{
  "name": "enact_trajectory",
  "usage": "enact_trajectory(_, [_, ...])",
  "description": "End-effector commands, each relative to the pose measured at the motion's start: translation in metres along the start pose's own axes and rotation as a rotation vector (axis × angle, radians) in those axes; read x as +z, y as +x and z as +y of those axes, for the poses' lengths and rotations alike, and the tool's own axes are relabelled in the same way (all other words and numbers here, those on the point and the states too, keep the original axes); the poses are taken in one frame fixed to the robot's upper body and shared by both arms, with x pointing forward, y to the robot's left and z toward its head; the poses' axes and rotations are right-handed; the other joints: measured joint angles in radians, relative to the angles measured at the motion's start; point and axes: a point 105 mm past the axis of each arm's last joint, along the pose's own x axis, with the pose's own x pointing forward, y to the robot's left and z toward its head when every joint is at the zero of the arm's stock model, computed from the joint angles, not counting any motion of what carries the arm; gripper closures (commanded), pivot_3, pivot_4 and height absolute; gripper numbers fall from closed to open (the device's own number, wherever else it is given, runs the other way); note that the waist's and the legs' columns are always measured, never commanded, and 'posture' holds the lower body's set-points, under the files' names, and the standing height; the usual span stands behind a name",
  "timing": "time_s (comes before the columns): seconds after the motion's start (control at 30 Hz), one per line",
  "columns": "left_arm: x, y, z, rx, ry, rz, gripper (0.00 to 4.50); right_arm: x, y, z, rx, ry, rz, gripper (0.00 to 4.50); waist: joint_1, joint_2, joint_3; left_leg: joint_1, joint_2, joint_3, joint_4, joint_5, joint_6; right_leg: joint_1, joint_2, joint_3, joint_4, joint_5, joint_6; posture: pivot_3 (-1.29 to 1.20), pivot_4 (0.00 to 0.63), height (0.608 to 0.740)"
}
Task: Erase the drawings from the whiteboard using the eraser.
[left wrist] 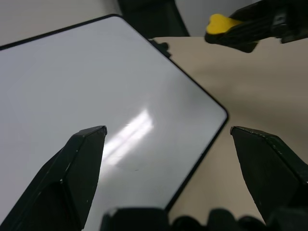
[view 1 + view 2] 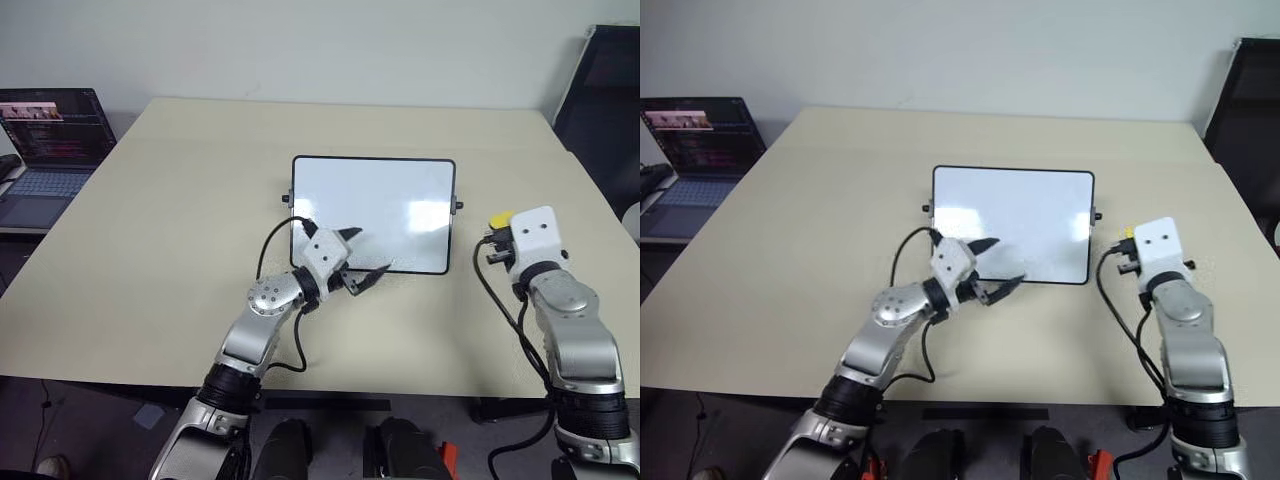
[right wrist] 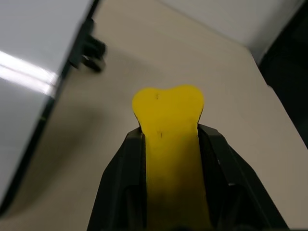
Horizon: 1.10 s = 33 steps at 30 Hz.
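1. We saw the small yellow eraser squeezed between the two black fingers of the right gripper, so that hand was clenched on it.
2. The yellow tip stuck out past the fingertips and bulged a little at its end.
3. The right gripper with the eraser sat over the tan tabletop, just off the right short side of the board and not on it.
4. The glossy white whiteboard with a thin black frame stood in the middle of the table.
5. One of its small black knobs stuck out from the short side close to the eraser.
6. The left gripper hovered at the near left corner of the board, with its two black fingers spread wide apart and nothing between them.
7. From the left wrist, we saw the yellow eraser in the other gripper far across the board.
8. The white face of the board looked clean to us, with bright glare on it, and we could make out no drawings.
9. We could read no labels or words on the board or the eraser.
10. An open dark laptop stood on a side desk off the table's left edge, and the writing on its screen was too small to read.
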Motion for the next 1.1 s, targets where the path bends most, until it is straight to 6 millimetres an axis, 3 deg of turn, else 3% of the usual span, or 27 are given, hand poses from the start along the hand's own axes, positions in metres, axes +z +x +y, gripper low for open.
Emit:
enact_trajectory(0.03, [0.017, 0.007, -0.011, -0.107, 0.022, -0.073, 0.0, 0.0, -0.004, -0.01, -0.02, 0.025, 0.034, 3.36, 0.001, 0.0, 0.0, 0.0, 0.0, 0.0, 0.0, 0.0, 0.0, 0.0, 0.0, 0.0, 0.0, 0.0, 0.0, 0.0, 0.15, 0.74])
enact_trajectory(0.27, [0.014, 0.006, -0.024, -0.192, 0.031, -0.06, 0.0, -0.011, 0.0, -0.005, 0.009, 0.162, 0.135, 3.36, 0.001, 0.0, 0.0, 0.0, 0.0, 0.0, 0.0, 0.0, 0.0, 0.0, 0.0, 0.0, 0.0, 0.0, 0.0, 0.0, 0.15, 0.74])
enact_trajectory(0.7, [0.02, 0.006, -0.024, -0.179, 0.091, -0.083, 0.0, -0.025, 0.012, -0.018, 0.034, 0.115, 0.216, 3.36, 0.001, 0.0, 0.0, 0.0, 0.0, 0.0, 0.0, 0.0, 0.0, 0.0, 0.0, 0.0, 0.0, 0.0, 0.0, 0.0, 0.15, 0.74])
enact_trajectory(1.1, [0.02, 0.006, -0.022, -0.171, 0.107, -0.08, 0.0, -0.031, 0.014, -0.015, 0.049, 0.127, 0.234, 3.36, 0.001, 0.0, 0.0, 0.0, 0.0, 0.0, 0.0, 0.0, 0.0, 0.0, 0.0, 0.0, 0.0, 0.0, 0.0, 0.0, 0.15, 0.74])
